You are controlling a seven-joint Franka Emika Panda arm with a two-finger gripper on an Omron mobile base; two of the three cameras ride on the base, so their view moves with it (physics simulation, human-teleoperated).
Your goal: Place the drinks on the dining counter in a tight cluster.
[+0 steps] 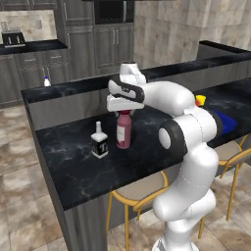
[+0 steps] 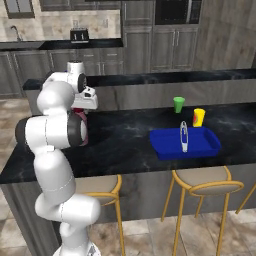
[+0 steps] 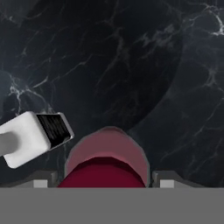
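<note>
1. Standing spread wide, the two dark fingertips [image 3: 43, 178] flank the dark red cap of the maroon bottle [image 3: 106, 154] in the hand view, one on each side; whether they touch the cap cannot be told.
2. The gripper [image 3: 105, 180] points straight down over that bottle, and in the left base view the hand sits directly on top of the bottle's neck.
3. The maroon bottle [image 1: 124, 130] stands upright on the dining counter [image 1: 73, 162], near the left end of the black, white-veined top.
4. Just beside it, toward the counter's left end in the left base view, stands the square clear bottle [image 1: 99, 142] with its black label and white cap; the two are close but apart.
5. In the hand view the same square bottle [image 3: 33, 138] appears to the left of the maroon one, with a strip of bare marble between them.
6. The small white bottle [image 1: 47, 81] with a blue cap stands on the raised ledge behind the counter, well apart from the other two.
7. Farther along the counter in the right base view, a blue tray [image 2: 200, 149] lies flat with a whisk-like wire object standing upright in it.
8. A green cup [image 2: 178, 104] and a yellow cup [image 2: 199, 117] stand just behind the tray.
9. Yellow stools [image 2: 202, 182] are tucked under the counter's near edge.
10. A toaster [image 2: 79, 35] sits on the back kitchen counter against the wall.
</note>
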